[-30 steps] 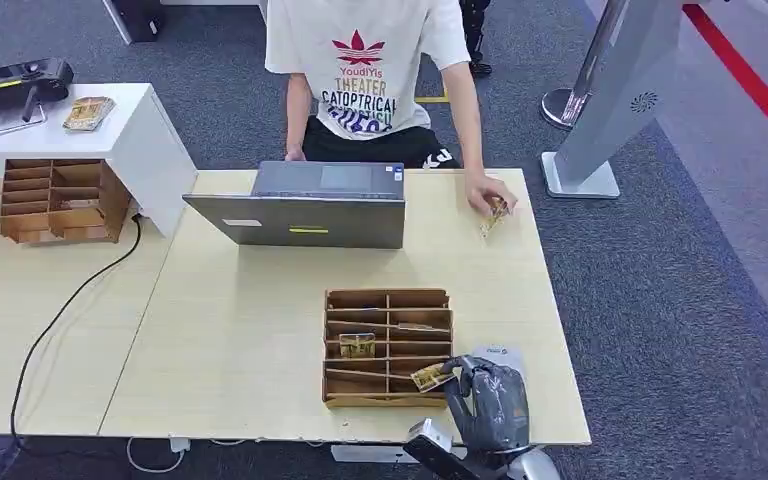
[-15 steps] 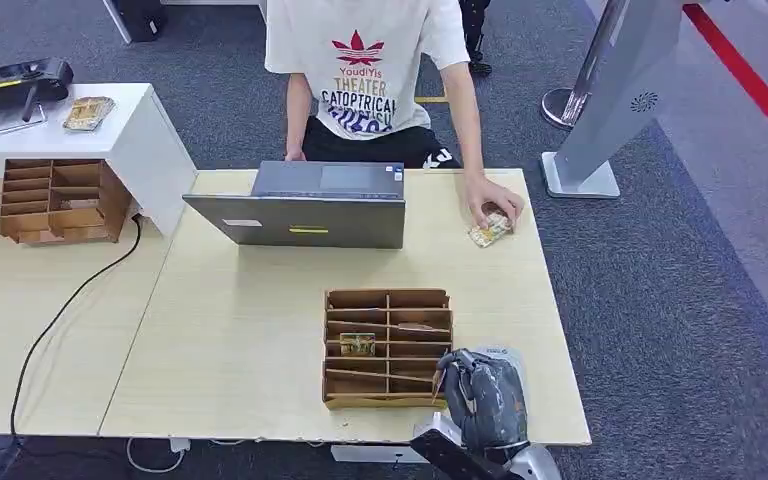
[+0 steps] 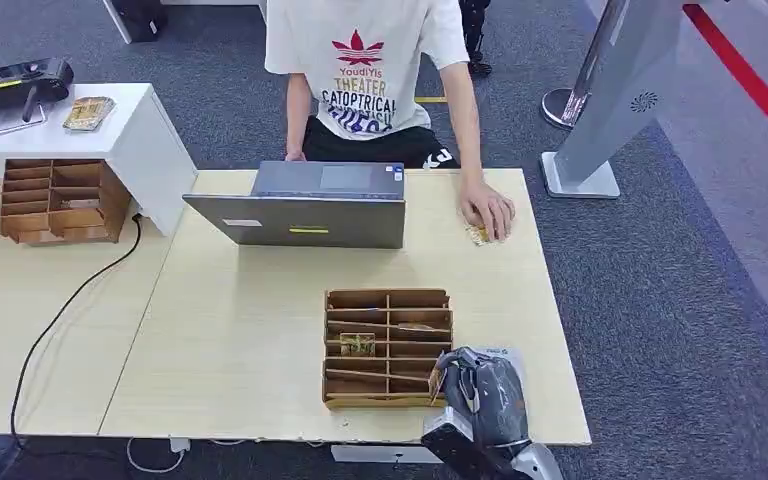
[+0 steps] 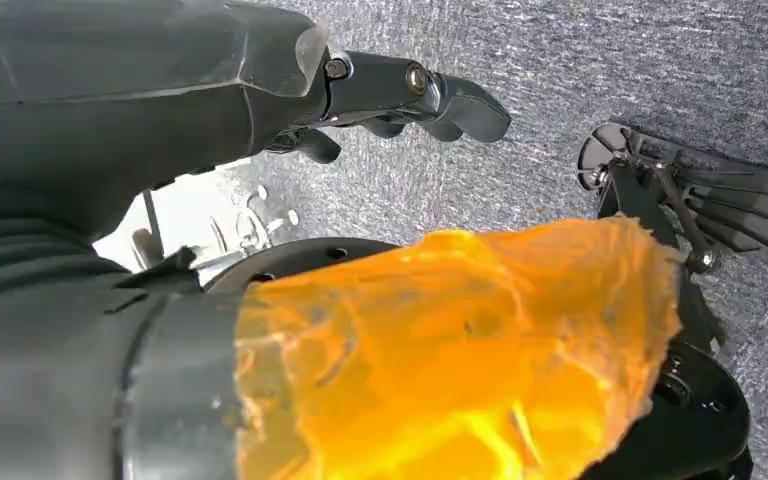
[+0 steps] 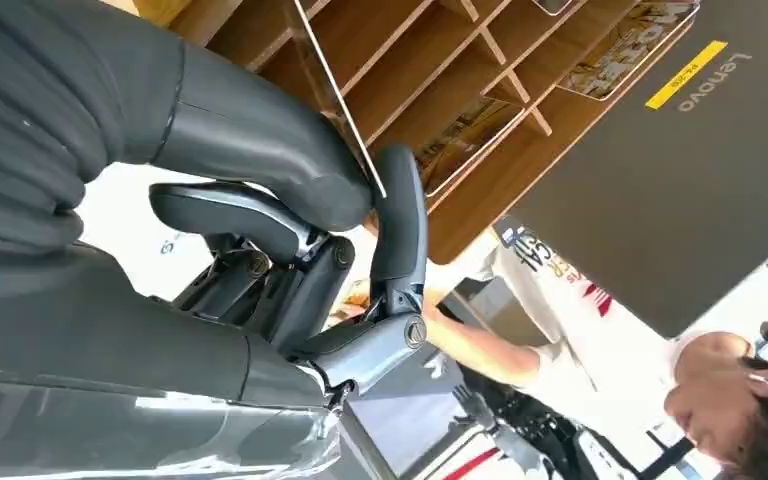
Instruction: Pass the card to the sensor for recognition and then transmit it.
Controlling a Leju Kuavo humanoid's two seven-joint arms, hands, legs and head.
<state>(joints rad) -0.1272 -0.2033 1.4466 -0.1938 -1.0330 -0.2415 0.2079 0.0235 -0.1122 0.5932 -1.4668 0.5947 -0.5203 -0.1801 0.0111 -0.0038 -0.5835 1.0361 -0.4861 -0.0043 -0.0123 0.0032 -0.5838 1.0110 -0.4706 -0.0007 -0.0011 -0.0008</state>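
My right hand [image 3: 484, 396] hovers at the table's near edge, just right of the wooden card rack [image 3: 388, 300]. It pinches a thin card [image 3: 434, 384], seen edge-on beside the rack's near right corner. In the right wrist view the card's edge [image 5: 338, 100] runs between thumb and finger of that hand [image 5: 290, 220], close to the rack [image 5: 440, 60]. A white sensor pad [image 3: 501, 352] lies on the table, partly under the hand. My left hand [image 4: 400, 90] hangs over grey carpet with nothing in it, fingers apart.
A person behind the table presses a hand [image 3: 487, 210] on a card [image 3: 477, 236]. An open laptop [image 3: 305, 205] stands beyond the rack, which holds another card [image 3: 357, 344]. Left: a second rack [image 3: 58, 200], a black cable [image 3: 70, 300], a white stand [image 3: 150, 130].
My right hand has turned the card from flat to edge-on and risen slightly. The person has laid their card on the table and covered it.
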